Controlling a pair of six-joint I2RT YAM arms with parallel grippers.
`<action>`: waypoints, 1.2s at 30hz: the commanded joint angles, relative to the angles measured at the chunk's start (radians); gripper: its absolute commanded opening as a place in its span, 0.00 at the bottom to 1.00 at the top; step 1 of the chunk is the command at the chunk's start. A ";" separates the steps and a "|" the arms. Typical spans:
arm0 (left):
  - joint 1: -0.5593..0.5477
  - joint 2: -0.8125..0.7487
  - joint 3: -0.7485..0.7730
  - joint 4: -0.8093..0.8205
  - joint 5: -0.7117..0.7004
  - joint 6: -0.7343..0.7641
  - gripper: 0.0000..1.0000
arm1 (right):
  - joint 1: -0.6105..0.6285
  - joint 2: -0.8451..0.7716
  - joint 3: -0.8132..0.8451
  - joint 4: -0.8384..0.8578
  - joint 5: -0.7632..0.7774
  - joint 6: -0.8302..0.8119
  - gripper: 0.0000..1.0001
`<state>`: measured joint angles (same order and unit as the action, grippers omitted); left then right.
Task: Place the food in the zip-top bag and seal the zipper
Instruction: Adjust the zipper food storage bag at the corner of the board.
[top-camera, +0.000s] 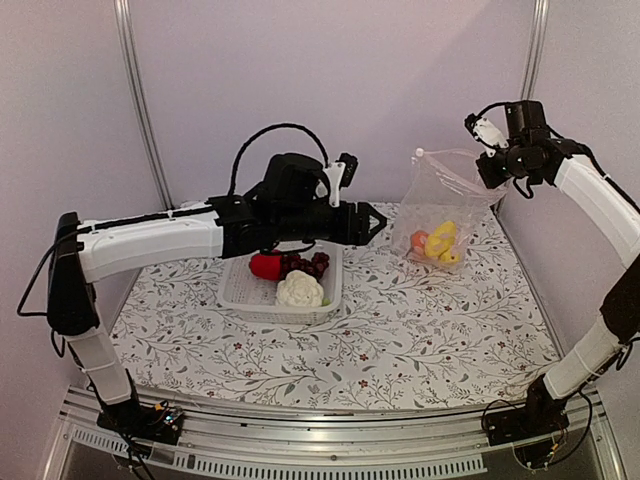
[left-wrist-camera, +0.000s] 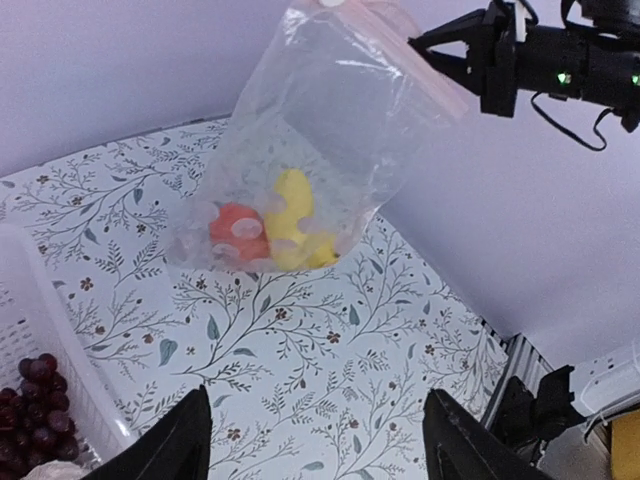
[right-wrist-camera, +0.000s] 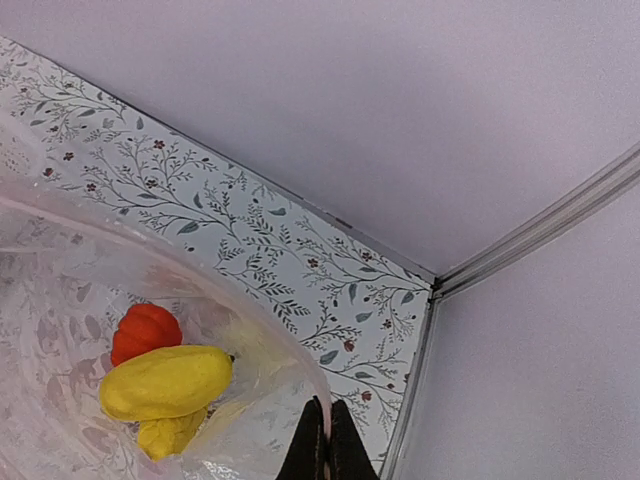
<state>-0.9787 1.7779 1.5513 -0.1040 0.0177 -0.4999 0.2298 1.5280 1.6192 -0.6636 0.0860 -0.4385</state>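
Top external — right fingers (right-wrist-camera: 313, 445) pinching zip-top bag (top-camera: 445, 205) at mouth edge, left fingers (top-camera: 372, 222) spread — empty.

Overhead and wrist views, shared bag (top-camera: 447, 198)

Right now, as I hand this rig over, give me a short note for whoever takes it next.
Left gripper: open, empty, hovering between the white basket and the zip-top bag.
Right gripper: shut on the bag's top edge, holding it up.
Done: orange piece and yellow pieces are in the bag.
Left: red fruit, grapes and cauliflower are in the basket and need bagging; then seal the zipper, which looks open.
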 joint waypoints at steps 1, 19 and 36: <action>0.007 -0.019 -0.083 -0.051 -0.111 0.047 0.72 | -0.005 0.023 0.051 0.055 0.122 -0.085 0.00; 0.008 0.306 0.204 0.000 -0.061 -0.397 0.77 | 0.050 -0.020 -0.215 -0.074 -0.428 0.094 0.00; 0.027 0.643 0.507 0.040 0.052 -0.617 0.00 | 0.143 -0.071 -0.326 -0.094 -0.227 0.084 0.01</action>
<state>-0.9611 2.4081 2.0087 -0.1242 0.0483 -1.1019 0.3592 1.4837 1.3407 -0.7551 -0.2764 -0.3515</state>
